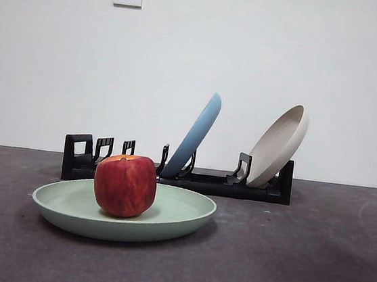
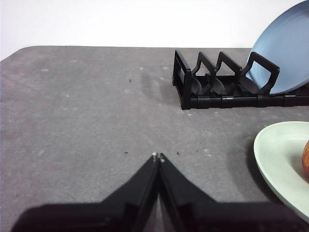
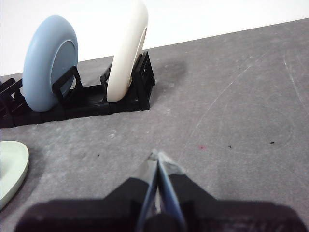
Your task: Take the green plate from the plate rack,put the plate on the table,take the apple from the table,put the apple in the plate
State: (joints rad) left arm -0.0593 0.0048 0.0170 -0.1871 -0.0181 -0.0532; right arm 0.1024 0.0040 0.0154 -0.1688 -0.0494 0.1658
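Dark grey mottled table fills the lower part of the front frame. Directly on it: green plate flat at lower left of centre, and black plate rack behind it, across mid-frame. Plate and rack are close, not touching. Small dark specks and faint scratches on the bare surface. Nothing else rests on the tabletop itself in these views.

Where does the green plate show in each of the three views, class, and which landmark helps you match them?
Front view: green plate lies low and left of centre, holding the apple.
Left wrist view: its rim enters at the right edge.
Right wrist view: a sliver at the left edge.
Shared landmark: the blue plate in the black rack.
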